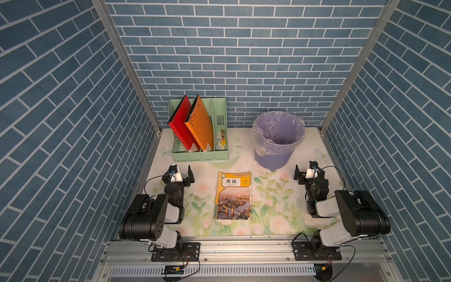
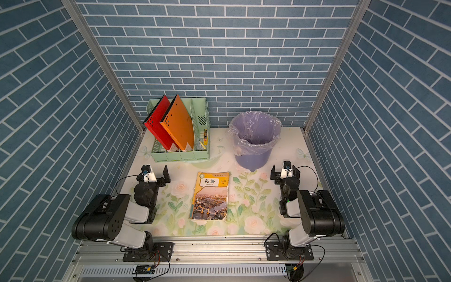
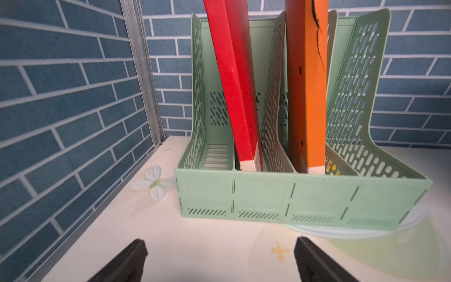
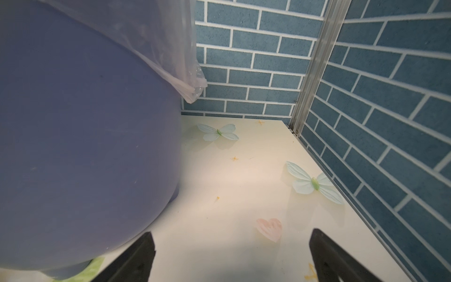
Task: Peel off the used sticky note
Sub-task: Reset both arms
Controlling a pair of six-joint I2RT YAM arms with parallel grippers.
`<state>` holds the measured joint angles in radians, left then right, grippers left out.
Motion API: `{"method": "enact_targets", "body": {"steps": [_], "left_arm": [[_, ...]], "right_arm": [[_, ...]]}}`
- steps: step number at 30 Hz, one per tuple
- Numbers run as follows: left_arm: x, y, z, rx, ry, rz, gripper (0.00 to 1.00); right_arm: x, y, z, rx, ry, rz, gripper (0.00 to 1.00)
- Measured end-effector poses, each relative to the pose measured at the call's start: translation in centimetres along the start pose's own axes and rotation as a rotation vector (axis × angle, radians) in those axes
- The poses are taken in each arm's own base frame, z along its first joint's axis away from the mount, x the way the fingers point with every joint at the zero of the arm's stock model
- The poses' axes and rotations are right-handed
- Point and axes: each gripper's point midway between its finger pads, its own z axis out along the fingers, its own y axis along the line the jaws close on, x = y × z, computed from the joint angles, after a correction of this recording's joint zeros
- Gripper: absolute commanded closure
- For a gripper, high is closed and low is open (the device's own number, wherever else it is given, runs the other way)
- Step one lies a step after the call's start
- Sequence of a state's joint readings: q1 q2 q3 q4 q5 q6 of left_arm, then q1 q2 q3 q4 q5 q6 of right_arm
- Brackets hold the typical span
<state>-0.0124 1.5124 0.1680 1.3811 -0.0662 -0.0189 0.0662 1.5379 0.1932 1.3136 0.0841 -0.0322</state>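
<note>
No sticky note shows in any view. A closed English textbook (image 1: pixel 233 195) (image 2: pixel 211 195) with a yellow cover and a city photo lies flat mid-table. My left gripper (image 1: pixel 179 174) (image 2: pixel 153 174) hovers to the book's left, open, pointing at the green file organizer (image 3: pixel 292 197). In the left wrist view the gripper (image 3: pixel 220 244) has only bare tabletop between its fingers. My right gripper (image 1: pixel 308 171) (image 2: pixel 285 171) is to the book's right, open beside the purple bin (image 4: pixel 85 134). In the right wrist view that gripper (image 4: pixel 231 235) holds nothing.
The purple bin (image 1: pixel 278 146) (image 2: pixel 253 146) with a clear plastic liner stands at the back right. The green organizer (image 1: pixel 200 156) (image 2: pixel 180 156) at the back left holds a red folder (image 1: pixel 180 122), an orange folder (image 1: pixel 200 122) and small items. Brick-patterned walls close three sides.
</note>
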Motion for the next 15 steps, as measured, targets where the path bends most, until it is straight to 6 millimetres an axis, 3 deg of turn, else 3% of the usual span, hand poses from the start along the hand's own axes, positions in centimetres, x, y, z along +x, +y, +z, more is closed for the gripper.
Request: {"method": "enact_targets", "body": {"steps": [3,15], "left_arm": [[-0.9,-0.6,0.8,0.022,-0.017,0.004,0.00],[0.8,-0.9,0.7,0.038,0.051,0.015,0.00]], "right_arm": [[0.0,0.1,0.0,-0.003,0.003,0.000,0.01],[0.1,0.1,0.0,-0.003,0.007,-0.001,0.01]]}}
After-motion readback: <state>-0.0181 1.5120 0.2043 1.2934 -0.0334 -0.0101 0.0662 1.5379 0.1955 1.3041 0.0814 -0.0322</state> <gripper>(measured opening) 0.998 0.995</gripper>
